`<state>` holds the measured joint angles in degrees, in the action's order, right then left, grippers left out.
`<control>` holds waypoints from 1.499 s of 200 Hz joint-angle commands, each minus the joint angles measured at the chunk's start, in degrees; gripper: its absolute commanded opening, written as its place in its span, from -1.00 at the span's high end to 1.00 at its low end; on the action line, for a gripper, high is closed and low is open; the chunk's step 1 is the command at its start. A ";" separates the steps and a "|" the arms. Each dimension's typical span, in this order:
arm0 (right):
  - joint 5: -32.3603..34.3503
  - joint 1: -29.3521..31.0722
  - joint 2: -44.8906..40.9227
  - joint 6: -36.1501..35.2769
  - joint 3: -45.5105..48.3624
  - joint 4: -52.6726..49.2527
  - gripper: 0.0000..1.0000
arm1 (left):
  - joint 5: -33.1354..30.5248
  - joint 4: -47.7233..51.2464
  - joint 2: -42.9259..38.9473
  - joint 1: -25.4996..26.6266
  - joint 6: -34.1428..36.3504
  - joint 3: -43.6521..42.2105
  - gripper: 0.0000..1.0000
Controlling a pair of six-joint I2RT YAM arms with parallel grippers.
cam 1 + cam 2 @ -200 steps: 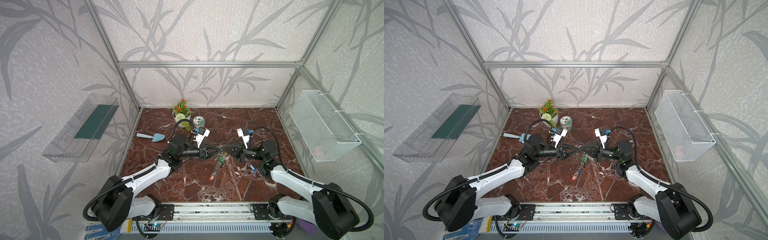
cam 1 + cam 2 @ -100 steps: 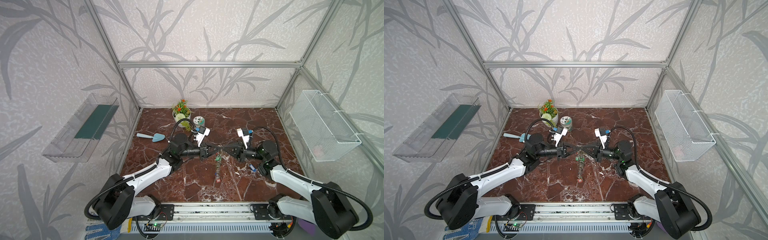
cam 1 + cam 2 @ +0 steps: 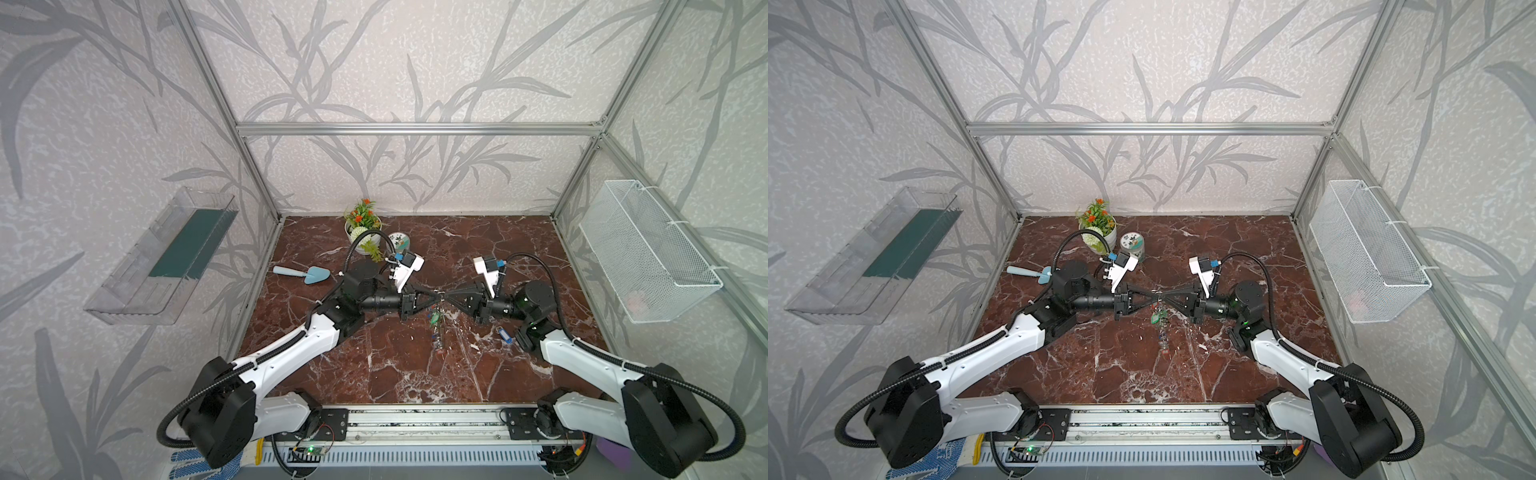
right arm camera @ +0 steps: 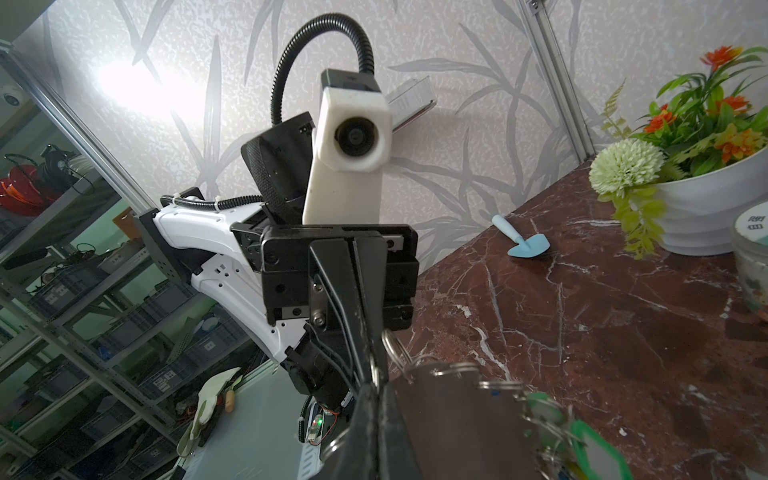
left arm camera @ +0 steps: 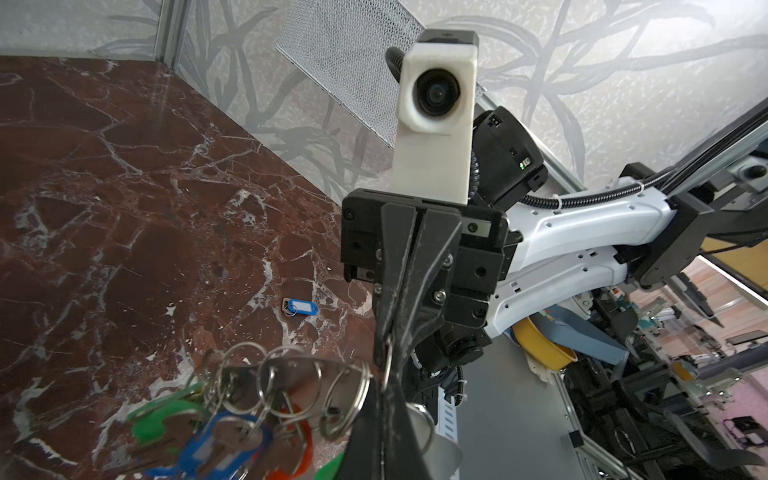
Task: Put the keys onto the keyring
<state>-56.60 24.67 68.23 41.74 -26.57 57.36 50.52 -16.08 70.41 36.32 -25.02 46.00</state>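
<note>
My left gripper point(image 3: 436, 296) and right gripper point(image 3: 445, 296) meet tip to tip above the middle of the marble floor, both shut on the keyring. In the left wrist view the keyring point(image 5: 291, 376) is a grey metal plate fringed with small rings, beside my shut left gripper point(image 5: 384, 390). Green point(image 5: 166, 415), blue point(image 5: 216, 444) and red point(image 5: 299, 436) keys hang from it. The right wrist view shows the plate point(image 4: 457, 424) next to my shut right gripper point(image 4: 376, 386). In both top views the bunch point(image 3: 435, 328) point(image 3: 1160, 328) dangles below the tips. One loose blue key point(image 3: 503, 333) point(image 5: 300, 308) lies on the floor near the right arm.
A flower pot point(image 3: 361, 232) and a round tin point(image 3: 399, 240) stand at the back behind the left arm. A light blue trowel point(image 3: 305, 274) lies at the left. A wire basket point(image 3: 648, 253) hangs on the right wall, a clear shelf point(image 3: 166, 257) on the left wall.
My left gripper has closed on the keyring. The hanging bunch has swung from a slant toward the left to hanging straight down. The right gripper has stayed shut in place.
</note>
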 commanded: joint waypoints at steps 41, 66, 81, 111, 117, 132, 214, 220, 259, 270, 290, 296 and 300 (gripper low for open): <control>-0.01 -1.29 -0.91 1.24 -0.08 4.80 0.58 | -0.60 21.58 -2.64 0.24 16.92 8.27 1.00; 0.06 -1.99 -0.64 2.45 0.20 6.18 0.44 | -1.04 27.61 -2.60 0.31 21.97 11.08 1.00; 0.01 -1.99 -0.55 2.47 0.29 6.18 0.38 | -1.42 30.56 -2.65 0.41 24.81 12.60 1.00; -0.22 -1.95 -0.29 2.21 0.29 6.09 0.34 | -1.66 35.67 -1.80 0.66 29.73 15.71 1.00; -0.44 -1.90 -0.12 2.21 0.29 6.16 0.33 | -1.50 36.67 -1.52 0.69 30.55 16.36 1.00; -0.93 -1.60 0.38 2.43 0.27 6.82 0.33 | -1.41 38.90 -0.62 0.66 31.94 18.18 1.00; -2.73 0.45 1.34 1.07 -0.50 5.83 0.50 | 0.10 41.07 3.21 0.62 35.91 23.16 1.00; -2.82 0.51 1.43 1.11 -0.50 5.83 0.50 | 0.10 40.87 3.42 0.62 35.98 23.38 1.00; -3.69 1.28 2.24 1.07 -0.83 6.16 0.56 | 1.09 39.55 4.81 0.60 35.97 24.18 1.00; -3.83 1.42 2.43 1.00 -0.90 6.14 0.59 | 1.15 39.42 5.27 0.58 35.74 24.46 1.00; -3.70 1.46 2.74 0.80 -0.94 5.92 0.63 | 1.92 39.37 5.70 0.60 35.83 24.92 1.00; -3.69 1.44 2.79 0.80 -0.94 5.96 0.63 | 2.07 39.25 5.72 0.48 35.85 24.86 1.00; -3.69 1.47 2.79 0.85 -0.94 6.00 0.64 | 2.07 39.13 5.77 0.49 35.74 24.84 1.00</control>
<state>-59.13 25.67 70.70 43.22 -26.50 61.52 49.60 26.15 76.34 36.71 9.30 67.55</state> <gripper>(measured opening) 0.188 0.048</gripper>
